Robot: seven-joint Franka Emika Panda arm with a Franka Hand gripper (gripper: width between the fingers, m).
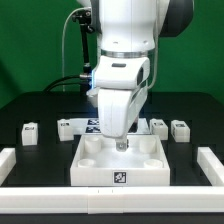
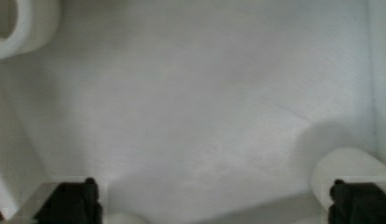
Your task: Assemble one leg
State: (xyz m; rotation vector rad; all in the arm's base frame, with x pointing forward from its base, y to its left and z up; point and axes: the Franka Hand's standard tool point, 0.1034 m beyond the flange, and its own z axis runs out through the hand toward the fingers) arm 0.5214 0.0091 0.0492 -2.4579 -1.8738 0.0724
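Note:
Several small white legs with marker tags stand in a row behind the tray piece: two at the exterior view's left (image 1: 30, 131) (image 1: 66, 126) and two at its right (image 1: 158, 127) (image 1: 180, 128). My gripper (image 1: 122, 146) is low over the middle of the large white square tray piece (image 1: 96, 168). In the wrist view the gripper (image 2: 218, 203) is open, with its dark fingertips (image 2: 74, 201) wide apart and only the tray's white surface (image 2: 208, 100) between them. It holds nothing. No leg shows in the wrist view.
White rails border the work area at the exterior view's left (image 1: 6, 160), right (image 1: 212, 165) and front (image 1: 60, 191). The marker board (image 1: 92, 124) lies behind the tray piece, mostly hidden by the arm.

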